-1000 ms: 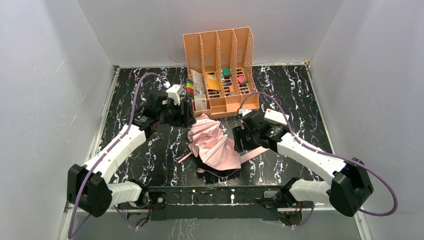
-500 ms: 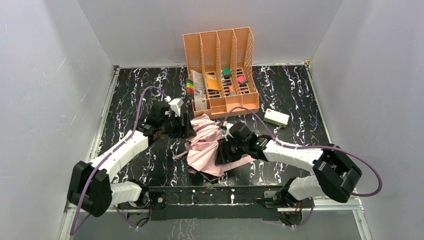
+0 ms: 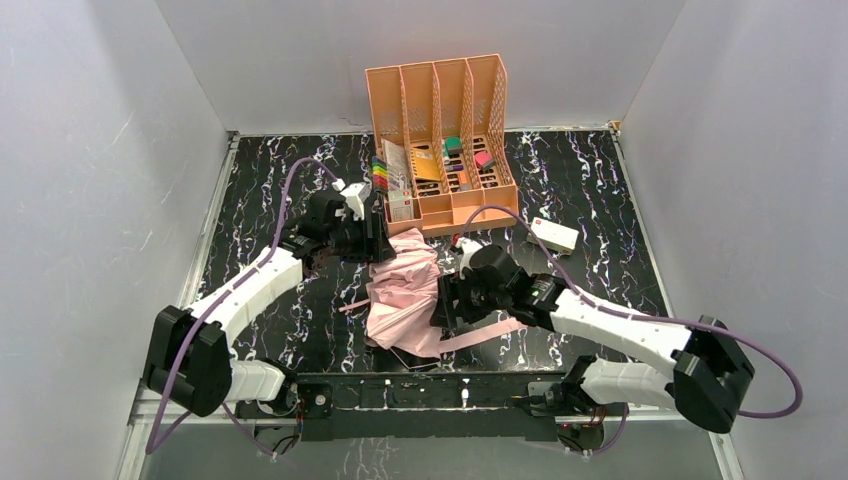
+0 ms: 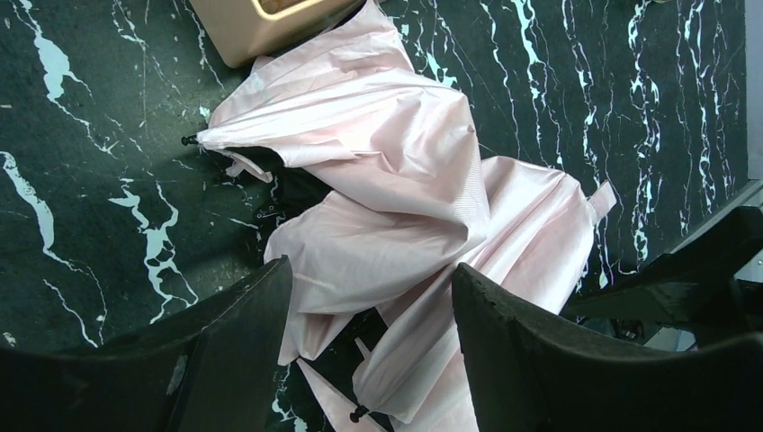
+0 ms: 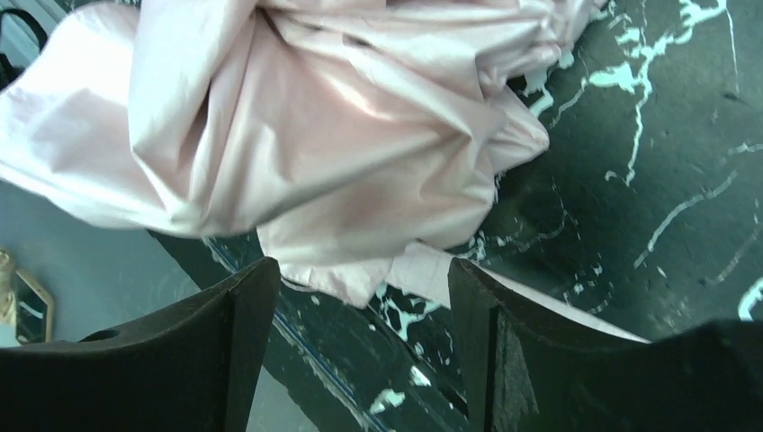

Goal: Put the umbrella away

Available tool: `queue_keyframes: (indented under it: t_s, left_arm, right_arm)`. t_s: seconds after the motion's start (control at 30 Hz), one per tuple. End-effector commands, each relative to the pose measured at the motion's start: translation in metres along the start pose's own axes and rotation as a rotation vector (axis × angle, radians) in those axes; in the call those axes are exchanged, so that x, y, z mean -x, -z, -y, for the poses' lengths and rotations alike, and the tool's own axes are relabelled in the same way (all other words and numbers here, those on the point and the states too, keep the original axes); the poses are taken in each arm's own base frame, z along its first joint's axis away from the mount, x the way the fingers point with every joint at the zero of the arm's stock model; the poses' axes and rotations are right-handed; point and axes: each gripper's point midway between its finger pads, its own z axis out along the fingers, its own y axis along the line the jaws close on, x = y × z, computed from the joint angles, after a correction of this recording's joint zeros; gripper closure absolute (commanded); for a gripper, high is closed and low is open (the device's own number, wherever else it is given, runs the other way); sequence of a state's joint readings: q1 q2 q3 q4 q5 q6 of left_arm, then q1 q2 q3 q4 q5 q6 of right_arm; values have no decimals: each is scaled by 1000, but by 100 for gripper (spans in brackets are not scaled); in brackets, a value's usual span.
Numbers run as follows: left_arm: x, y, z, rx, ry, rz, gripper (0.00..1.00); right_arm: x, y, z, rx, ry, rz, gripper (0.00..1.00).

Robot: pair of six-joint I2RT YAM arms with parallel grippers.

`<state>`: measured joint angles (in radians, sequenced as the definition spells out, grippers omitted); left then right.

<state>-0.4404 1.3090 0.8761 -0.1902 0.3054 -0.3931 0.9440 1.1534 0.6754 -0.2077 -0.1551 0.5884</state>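
Note:
The umbrella (image 3: 405, 290) lies half collapsed on the black marbled table (image 3: 600, 180), pale pink fabric up and black showing at its near edge. My left gripper (image 3: 374, 240) is open at its far left end, beside the organiser. In the left wrist view that gripper (image 4: 369, 301) straddles loose pink folds of the umbrella (image 4: 387, 171) without pinching them. My right gripper (image 3: 442, 305) stands open at the umbrella's right edge. In the right wrist view its jaws (image 5: 360, 292) are wide apart, with the bunched fabric (image 5: 315, 117) just beyond the tips. The pink strap (image 3: 490, 328) trails right.
An orange desk organiser (image 3: 440, 130) with small items stands at the back, its corner (image 4: 261, 22) close to the umbrella's far end. A white box (image 3: 553, 235) lies to the right of it. Grey walls enclose the table on three sides.
My right gripper moved left onto the umbrella's right side, narrowed, then opened wide again. The umbrella shifted slightly left and nearer. The left gripper stayed at the far end.

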Motion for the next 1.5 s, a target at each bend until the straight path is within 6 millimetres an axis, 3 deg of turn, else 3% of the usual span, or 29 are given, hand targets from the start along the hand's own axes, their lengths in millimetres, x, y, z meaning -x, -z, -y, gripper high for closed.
queue_keyframes:
  t_s: [0.0, 0.17, 0.33, 0.63, 0.93, 1.23, 1.47]
  left_arm:
    - [12, 19, 10, -14, -34, 45, 36]
    - [5, 35, 12, -16, -29, 62, 34]
    - [-6, 38, 10, -18, -17, 51, 34]
    - [-6, 38, 13, -33, -5, 50, 34]
    - [-12, 33, 10, -32, 1, 31, 35]
    - [-16, 28, 7, -29, 8, 12, 35]
    - [-14, 30, 10, -39, 7, 15, 35]
  right_arm:
    - [-7, 22, 4, -25, 56, -14, 22]
    - [-25, 33, -3, 77, 139, -32, 22]
    - [-40, 28, -21, 259, 260, -63, 21]
    - [-24, -8, -16, 272, 347, 20, 21]
    - [-28, -32, -2, 248, 301, 54, 24]
    - [-37, -34, 3, 250, 203, 74, 26]
    - [-15, -18, 7, 167, 135, 172, 24]
